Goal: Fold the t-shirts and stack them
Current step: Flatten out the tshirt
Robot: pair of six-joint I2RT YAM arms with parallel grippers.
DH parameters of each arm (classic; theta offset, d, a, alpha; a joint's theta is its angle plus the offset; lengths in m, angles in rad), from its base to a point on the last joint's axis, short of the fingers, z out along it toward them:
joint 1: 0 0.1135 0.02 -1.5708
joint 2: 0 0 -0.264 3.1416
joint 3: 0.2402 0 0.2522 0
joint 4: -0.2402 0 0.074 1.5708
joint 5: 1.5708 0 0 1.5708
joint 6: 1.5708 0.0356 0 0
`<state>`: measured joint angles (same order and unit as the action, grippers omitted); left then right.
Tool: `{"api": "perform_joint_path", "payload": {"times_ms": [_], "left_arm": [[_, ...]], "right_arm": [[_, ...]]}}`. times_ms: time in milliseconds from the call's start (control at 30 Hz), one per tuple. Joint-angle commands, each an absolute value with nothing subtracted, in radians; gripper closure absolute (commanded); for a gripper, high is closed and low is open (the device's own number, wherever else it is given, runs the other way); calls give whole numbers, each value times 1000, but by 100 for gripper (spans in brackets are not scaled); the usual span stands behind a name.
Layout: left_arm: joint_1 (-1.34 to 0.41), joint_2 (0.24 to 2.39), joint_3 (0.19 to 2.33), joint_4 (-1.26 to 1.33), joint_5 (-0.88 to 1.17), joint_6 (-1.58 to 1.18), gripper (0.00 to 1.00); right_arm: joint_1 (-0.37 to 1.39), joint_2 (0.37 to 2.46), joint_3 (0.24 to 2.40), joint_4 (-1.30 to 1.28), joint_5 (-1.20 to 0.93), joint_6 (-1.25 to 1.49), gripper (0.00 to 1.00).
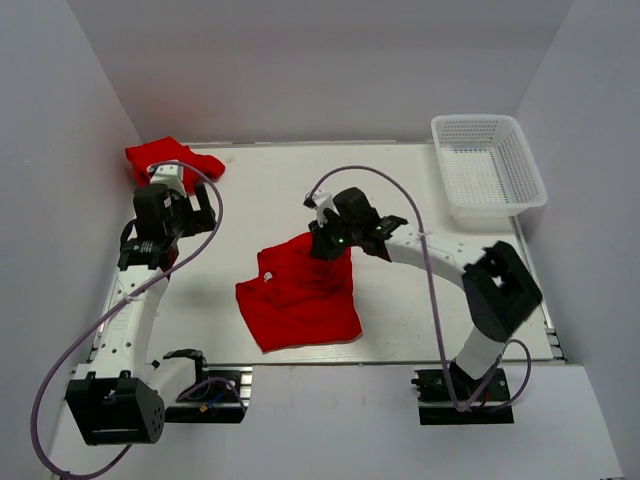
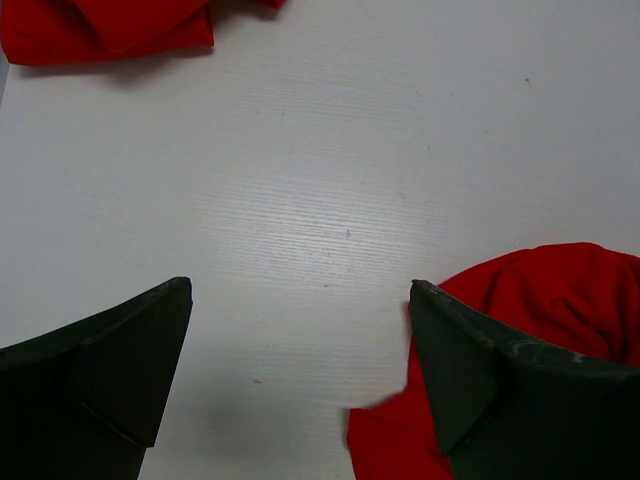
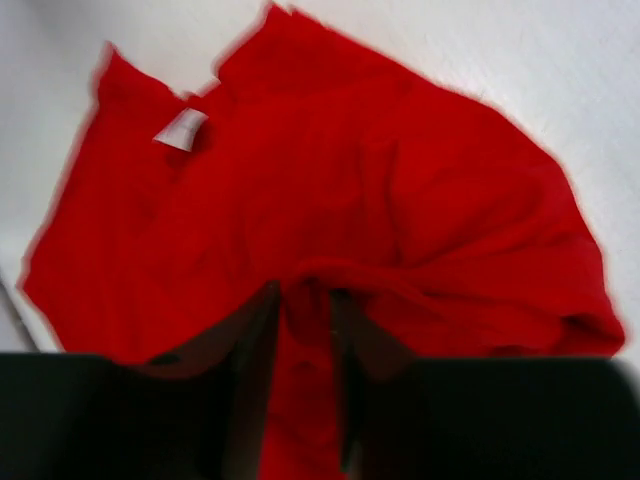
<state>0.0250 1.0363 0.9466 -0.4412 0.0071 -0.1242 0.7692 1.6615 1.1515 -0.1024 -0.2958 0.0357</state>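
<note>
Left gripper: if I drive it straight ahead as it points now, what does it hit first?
The left gripper, open, would most likely meet bare table first. The crumpled t-shirt lies farther ahead, off left; the central t-shirt sits off right. Depth is uncertain.

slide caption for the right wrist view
Right gripper opening above the plain bright red cloth t-shirt, white neck tag visible, on a white table.

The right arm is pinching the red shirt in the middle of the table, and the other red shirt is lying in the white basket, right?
Not quite. The basket holds no shirt; the other shirt lies on the table in the far left corner, as the top view shows. The right fingers are opening above the middle shirt, not pinching it.
</note>
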Motion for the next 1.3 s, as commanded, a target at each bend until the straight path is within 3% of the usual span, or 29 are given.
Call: {"api": "perform_joint_path", "payload": {"times_ms": [0,67,133,167,233,433,867,1100,1267], "left_arm": [[31,1035,927,-453,12,-132,0],[31,1045,927,-453,12,-132,0],[31,1045,927,-474,12,-132,0],[31,1045,917,-474,2,-132,0],[31,1045,908,-474,2,-132,0],[31,1035,887,-474,2,-150,0],[31,1017,867,-521,-31,-150,0],[31,1017,857,-522,-31,-160,0],[31,1026,857,-512,-21,-160,0]], "right_arm": [[767,1790,1172,-92,-305,-30,61],[767,1853,1262,-164,-304,-26,48],[770,1859,1316,-247,-346,-61,29],[779,1824,1302,-238,-348,-72,14],[781,1754,1249,-213,-370,-86,10],[825,1660,1143,-146,-348,-155,10],[903,1896,1213,-118,-183,-204,10],[891,2002,1249,-64,-101,-154,35],[848,2055,1295,-64,58,-42,44]]}}
